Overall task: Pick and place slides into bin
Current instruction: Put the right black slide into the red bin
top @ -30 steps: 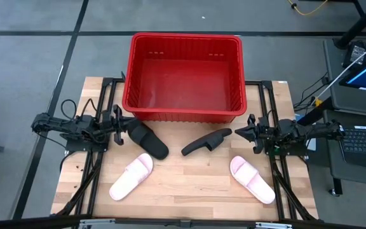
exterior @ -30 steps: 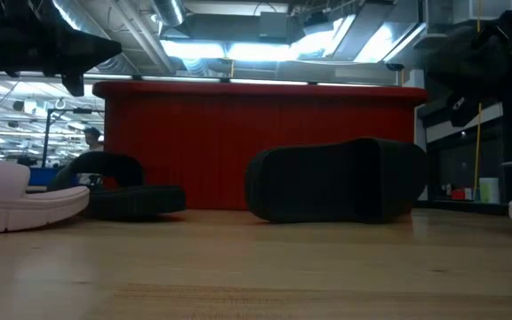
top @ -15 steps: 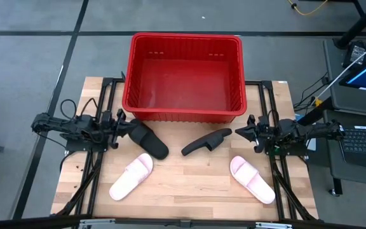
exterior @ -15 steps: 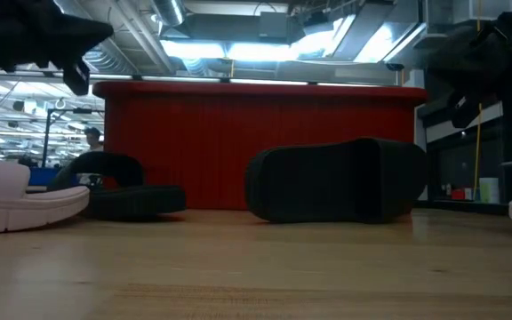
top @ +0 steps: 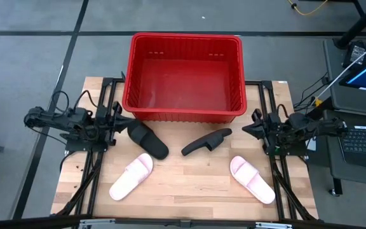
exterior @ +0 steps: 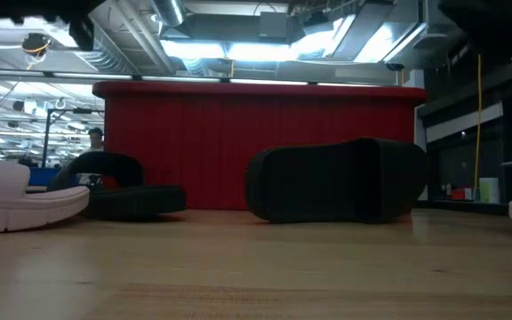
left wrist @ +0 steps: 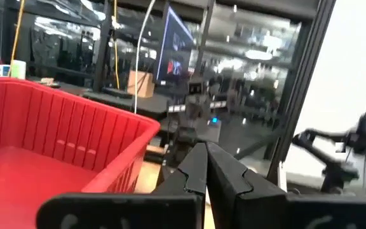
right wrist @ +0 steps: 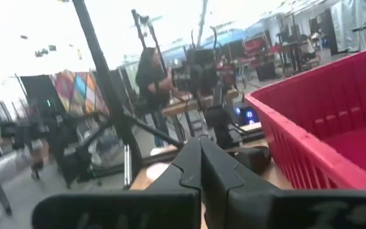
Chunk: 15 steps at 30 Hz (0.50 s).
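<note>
The red bin (top: 184, 76) stands at the table's far middle and holds nothing that I can see. One black slide (top: 148, 140) lies sole-down in front of its left corner. The other black slide (top: 206, 141) lies tipped on its side, its sole facing the bin. Two pale pink slides (top: 131, 176) (top: 251, 179) lie sole-down nearer the front edge. My left gripper (top: 118, 121) is shut and empty, left of the flat black slide. My right gripper (top: 249, 127) is shut and empty, right of the tipped black slide.
Dark arm frames run along the table's left (top: 88, 172) and right (top: 281, 178) sides. The bin's near wall (exterior: 256, 147) rises behind the black slides. Bare wood (top: 189, 181) lies between the two pink slides. A desk with screens (top: 361, 76) stands beyond the right edge.
Both arms have drawn back a little toward their own table edges and risen: in the low view the left one has climbed nearly out of the top. Both grippers stay shut. The slides have not moved.
</note>
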### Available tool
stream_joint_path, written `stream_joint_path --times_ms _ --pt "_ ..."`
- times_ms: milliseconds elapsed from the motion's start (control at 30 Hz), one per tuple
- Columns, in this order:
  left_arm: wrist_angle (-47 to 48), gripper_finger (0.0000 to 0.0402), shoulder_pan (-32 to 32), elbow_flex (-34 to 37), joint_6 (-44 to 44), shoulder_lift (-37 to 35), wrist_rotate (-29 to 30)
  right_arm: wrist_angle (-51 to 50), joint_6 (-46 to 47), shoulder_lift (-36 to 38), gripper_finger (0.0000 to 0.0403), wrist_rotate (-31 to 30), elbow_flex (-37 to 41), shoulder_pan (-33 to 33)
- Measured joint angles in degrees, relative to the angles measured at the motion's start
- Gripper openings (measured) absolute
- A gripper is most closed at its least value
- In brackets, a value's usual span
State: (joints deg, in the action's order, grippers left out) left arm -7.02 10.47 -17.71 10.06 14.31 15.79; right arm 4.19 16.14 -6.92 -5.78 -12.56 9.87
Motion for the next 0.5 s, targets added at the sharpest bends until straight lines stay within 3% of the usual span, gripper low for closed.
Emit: stream_joint_path --times_ms 200,333,500 --pt "2.99 0.0001 0.50 -7.46 -2.77 9.15 0.11 -13.06 0.06 -9.37 0.0002 -0.15 -11.10 1.35" --pt "4.30 0.0001 2.55 -9.26 -1.77 14.01 0.13 -12.98 1.86 -16.49 0.0002 -0.17 -13.53 3.22" --pt "4.66 0.0001 6.97 -10.18 1.33 21.32 5.98 -8.95 5.30 -26.94 0.0002 -3.10 -13.97 7.40"
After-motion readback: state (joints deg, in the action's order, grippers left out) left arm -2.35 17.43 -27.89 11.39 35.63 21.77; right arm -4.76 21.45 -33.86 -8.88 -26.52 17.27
